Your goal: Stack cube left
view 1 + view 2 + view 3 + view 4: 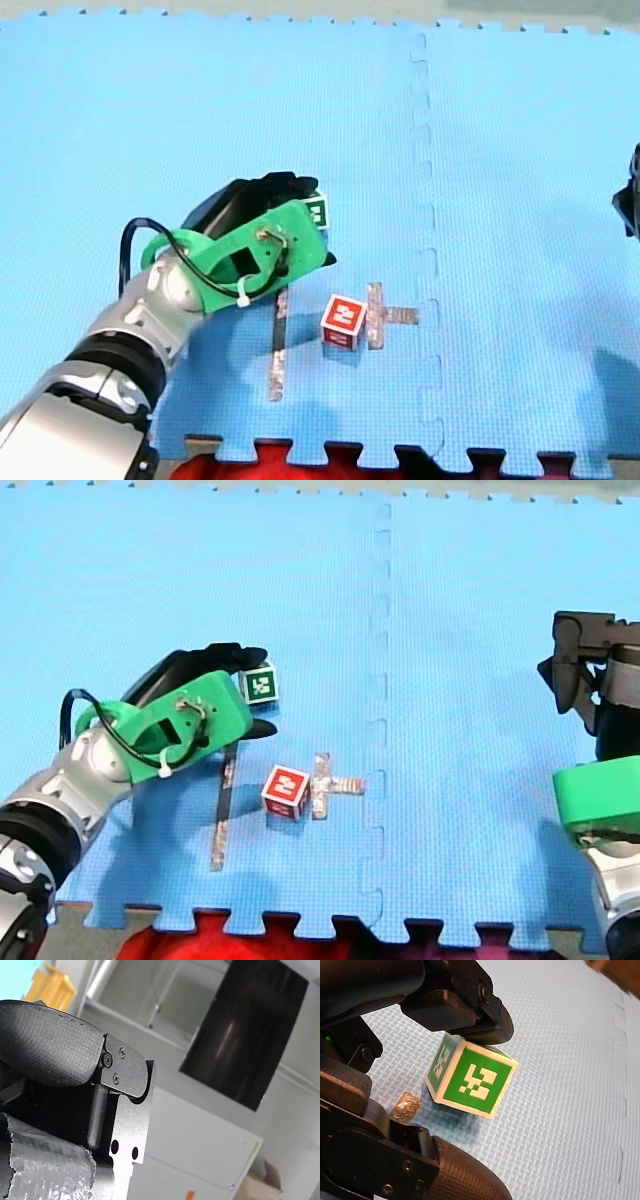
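Note:
A green cube (318, 212) with a white-bordered marker sits tilted at the fingertips of my left hand (298, 218), which reaches in from the lower left. In the second wrist view the green cube (470, 1077) hangs tipped above its shadow, with one black finger (470, 1015) pressed on its top edge and another finger (455, 1170) below it. A red cube (342, 320) stands on the blue mat to the right of and nearer than the hand, beside a cross of silver tape (380, 315). My right hand (578, 675) is raised at the right edge and holds nothing.
A strip of silver tape (277, 355) lies on the blue foam mat (500, 150) just left of the red cube. The mat's jigsaw seam (430, 230) runs front to back right of the cubes. Red cloth (200, 940) shows past the mat's near edge.

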Motion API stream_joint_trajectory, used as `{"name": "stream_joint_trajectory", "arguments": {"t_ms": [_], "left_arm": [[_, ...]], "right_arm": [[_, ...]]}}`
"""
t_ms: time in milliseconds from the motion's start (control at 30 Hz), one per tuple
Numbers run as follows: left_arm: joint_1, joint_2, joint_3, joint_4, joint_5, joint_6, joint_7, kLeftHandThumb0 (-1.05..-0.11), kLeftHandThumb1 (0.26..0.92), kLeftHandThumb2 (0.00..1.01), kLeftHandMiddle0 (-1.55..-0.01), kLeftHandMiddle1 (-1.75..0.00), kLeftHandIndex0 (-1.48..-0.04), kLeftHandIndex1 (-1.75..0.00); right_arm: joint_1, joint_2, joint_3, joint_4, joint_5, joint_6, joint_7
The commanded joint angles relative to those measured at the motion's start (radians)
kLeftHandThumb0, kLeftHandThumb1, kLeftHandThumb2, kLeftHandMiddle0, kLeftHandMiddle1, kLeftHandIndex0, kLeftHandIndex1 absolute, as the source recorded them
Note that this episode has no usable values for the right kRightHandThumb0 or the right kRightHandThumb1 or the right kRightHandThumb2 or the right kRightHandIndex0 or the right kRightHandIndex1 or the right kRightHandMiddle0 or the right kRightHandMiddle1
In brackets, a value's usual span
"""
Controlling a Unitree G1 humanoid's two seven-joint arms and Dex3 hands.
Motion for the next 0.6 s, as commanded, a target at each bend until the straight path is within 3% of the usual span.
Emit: {"name": "stream_joint_trajectory", "arguments": {"t_ms": [0,200,333,433,533,567], "left_arm": [[-0.012,-0.001,-0.025,0.011,0.032,0.038,0.009,-0.791,0.760,0.00,-0.90,-1.75,-0.65,-0.04],[-0.017,-0.004,-0.036,0.015,0.056,0.071,0.042,-0.662,0.707,0.00,-0.83,-1.75,-0.65,-0.02],[-0.005,0.001,-0.034,0.017,0.055,0.070,0.036,-0.422,0.703,0.00,-0.80,-1.75,-0.60,-0.01],[0.004,0.010,-0.019,0.017,0.038,0.055,0.001,-0.304,0.705,0.00,-0.74,-1.74,-0.53,0.00],[0.013,0.020,-0.016,0.016,0.034,0.035,-0.017,-0.288,0.709,0.00,-0.70,-1.69,-0.50,0.00],[0.014,0.022,-0.017,0.015,0.035,0.030,-0.019,-0.303,0.712,0.00,-0.72,-1.55,-0.50,0.00]], "right_arm": [[0.005,-0.006,-0.004,-0.011,0.006,-0.001,0.004],[0.021,-0.005,-0.007,-0.037,0.009,0.005,0.011],[0.030,-0.002,-0.008,-0.052,0.008,0.012,0.013],[0.033,0.000,-0.007,-0.058,0.007,0.017,0.013],[0.037,0.001,-0.006,-0.061,0.007,0.017,0.014],[0.037,0.001,-0.006,-0.062,0.007,0.016,0.014]]}}
